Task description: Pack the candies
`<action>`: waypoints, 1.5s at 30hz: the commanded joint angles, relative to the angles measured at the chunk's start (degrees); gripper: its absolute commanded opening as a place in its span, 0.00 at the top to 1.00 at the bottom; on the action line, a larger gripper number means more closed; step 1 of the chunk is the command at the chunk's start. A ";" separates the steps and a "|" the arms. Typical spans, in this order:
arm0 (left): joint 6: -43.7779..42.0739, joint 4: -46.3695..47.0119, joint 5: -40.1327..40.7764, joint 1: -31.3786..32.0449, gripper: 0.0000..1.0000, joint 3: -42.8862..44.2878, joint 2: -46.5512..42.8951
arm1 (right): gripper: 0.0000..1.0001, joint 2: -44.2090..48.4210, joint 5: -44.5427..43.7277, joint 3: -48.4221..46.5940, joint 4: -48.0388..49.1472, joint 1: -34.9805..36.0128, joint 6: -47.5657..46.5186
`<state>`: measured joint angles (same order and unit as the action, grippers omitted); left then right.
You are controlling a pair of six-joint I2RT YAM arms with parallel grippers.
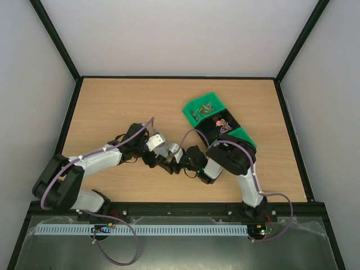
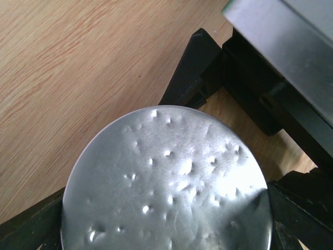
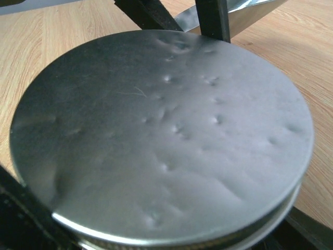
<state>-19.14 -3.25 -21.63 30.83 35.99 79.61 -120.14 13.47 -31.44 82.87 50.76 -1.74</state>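
A round silver lid (image 2: 166, 182) with small dents fills both wrist views and sits on a jar whose threaded rim (image 3: 250, 237) shows just under the lid (image 3: 161, 125). My left gripper (image 2: 166, 221) has a black finger (image 2: 31, 229) at each side of the lid's edge; I cannot see whether they press on it. My right gripper (image 3: 166, 232) is shut on the jar below the lid. In the top view the two grippers meet at mid-table (image 1: 175, 156). Candies (image 1: 202, 110) lie in the green bins (image 1: 214, 99), more of them (image 1: 223, 124) pinkish. The jar's inside is hidden.
The green bins stand at the back right, partly behind my right arm (image 1: 230, 157). My left arm (image 1: 95, 160) stretches across the front left. Black frame posts and pale walls close in the wooden table (image 1: 124, 107).
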 commanded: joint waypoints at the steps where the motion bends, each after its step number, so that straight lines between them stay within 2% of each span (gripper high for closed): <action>1: -7.63 -5.10 -4.59 -0.23 0.22 1.16 -0.76 | 0.66 -0.84 6.12 2.16 -2.22 0.17 -2.08; 7: -18.58 -13.06 -8.77 -0.91 0.25 1.70 -0.25 | 0.66 0.17 12.12 3.67 -2.27 0.13 -5.99; 16: -43.12 -27.86 -12.98 -1.21 0.25 5.31 3.66 | 0.66 3.07 21.70 5.41 -5.82 0.14 -12.53; 21: -48.08 -33.13 -11.96 -1.45 0.21 10.29 6.25 | 0.66 3.42 21.76 5.41 -6.19 0.19 -12.49; 26: -45.11 -31.74 -12.91 -2.95 0.01 10.22 3.43 | 0.67 2.88 19.18 5.51 -4.36 0.16 -9.75; 32: -36.19 -26.92 -15.37 -8.13 0.00 5.57 -4.10 | 0.67 1.01 10.92 5.10 -0.47 0.13 -5.76; 37: -21.01 -13.51 -11.96 -8.27 0.00 -0.84 -11.82 | 0.67 -0.84 3.07 2.96 1.24 0.19 -2.03; 41: -8.51 -5.62 -7.20 -7.87 0.00 -1.71 -11.57 | 0.66 -1.44 -0.94 1.20 0.21 0.14 0.03; 45: -4.15 -2.23 -4.40 -6.03 0.01 -1.06 -8.47 | 0.66 -1.94 -3.24 0.84 -0.69 0.15 0.89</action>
<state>-32.56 -12.99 -29.56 23.31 34.76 68.82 -120.14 15.68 -30.35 84.14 50.83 -3.29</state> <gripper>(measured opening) 0.995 0.761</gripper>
